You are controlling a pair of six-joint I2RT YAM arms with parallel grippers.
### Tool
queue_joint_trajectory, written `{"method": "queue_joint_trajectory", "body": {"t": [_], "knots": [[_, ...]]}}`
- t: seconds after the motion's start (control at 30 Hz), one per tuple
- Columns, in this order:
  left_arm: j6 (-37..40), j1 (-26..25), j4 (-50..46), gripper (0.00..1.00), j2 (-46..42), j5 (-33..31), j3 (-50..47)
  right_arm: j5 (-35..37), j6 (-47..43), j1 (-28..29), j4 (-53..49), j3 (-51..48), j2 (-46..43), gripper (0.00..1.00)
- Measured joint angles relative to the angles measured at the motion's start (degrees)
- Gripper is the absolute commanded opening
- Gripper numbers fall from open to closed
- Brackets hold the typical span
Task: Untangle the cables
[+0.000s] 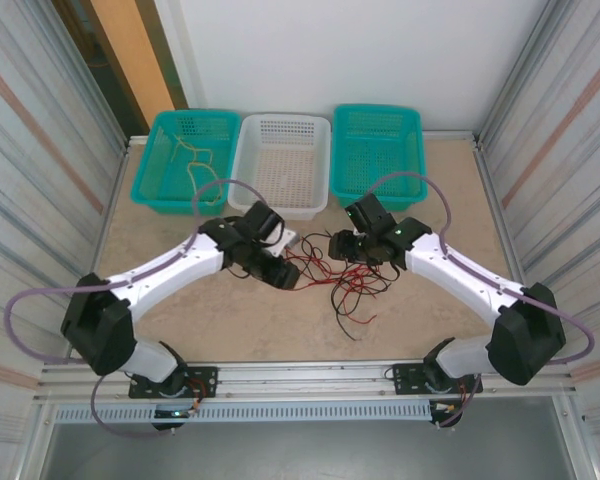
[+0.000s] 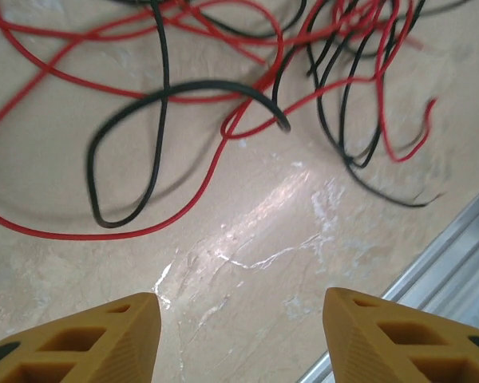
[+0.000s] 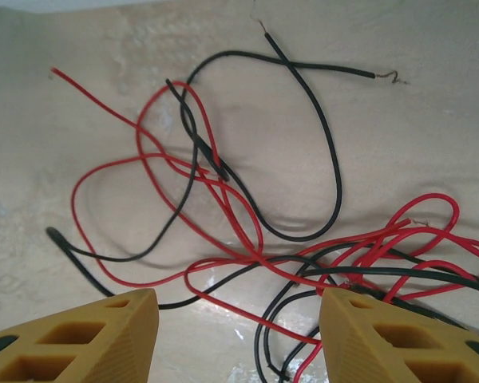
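Cables point(image 1: 350, 285), thin, limp and light, likely drag each other, so pinch the black wire's bare end point(image 3: 374, 75); left gripper point(image 2: 239, 319) and right gripper point(image 3: 239, 319) both hang spread, empty.

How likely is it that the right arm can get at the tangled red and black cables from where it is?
Probably yes. The right gripper hangs open just above the red and black cables, which lie loose on the bare table, and nothing stands between it and them.
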Motion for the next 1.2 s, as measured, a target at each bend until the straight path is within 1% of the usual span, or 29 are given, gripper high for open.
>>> {"method": "queue_joint_trajectory", "body": {"t": [0.17,0.27,0.4,0.47,0.53,0.6,0.73,0.8,0.87,1.0,1.03,1.1,1.2], "knots": [[0.9,-0.2,-1.2,0.55,5.7,-7.4,3.8,-0.7,0.2,1.0,0.5,0.0,0.4,0.56],[0.8,-0.1,-1.1,0.53,6.6,-11.9,4.5,-1.7,1.0,1.4,1.3,0.0,0.5,0.57],[0.7,0.1,-1.1,0.47,6.6,-14.9,4.8,-3.6,1.7,1.9,4.3,0.0,0.7,0.58],[-0.2,0.8,-1.1,0.45,6.5,-14.6,4.9,-4.7,2.0,3.0,6.0,0.0,1.6,0.58],[-1.4,2.7,-0.7,0.46,5.7,-12.6,4.7,-5.4,2.0,4.4,6.9,0.3,3.5,0.57],[-2.9,5.8,0.6,0.46,3.5,-9.5,3.5,-6.4,2.0,5.7,7.3,1.3,6.4,0.56],[-6.2,14.9,2.1,0.47,-4.9,-2.2,-0.2,-8.0,1.0,7.3,7.8,3.7,11.9,0.53],[-7.0,17.9,2.6,0.48,-8.4,0.8,-1.2,-8.4,0.7,7.3,7.8,4.8,13.7,0.48],[-7.5,18.9,2.8,0.49,-11.1,2.9,-1.8,-9.2,-0.1,7.3,7.8,6.1,15.5,0.43],[-7.8,18.7,3.0,0.49,-13.2,5.9,-2.3,-10.4,-1.5,7.4,7.6,9.7,19.1,0.07],[-7.9,18.8,3.0,0.49,-13.2,6.4,-2.5,-10.5,-2.0,7.6,7.4,10.5,19.6,0.01],[-8.1,18.8,3.4,0.49,-13.2,7.6,-3.1,-10.5,-2.8,7.9,6.9,11.5,19.6,0.00],[-8.6,18.8,4.9,0.52,-13.2,9.9,-3.8,-10.6,-3.4,8.4,6.6,12.2,18.4,0.00]]}}
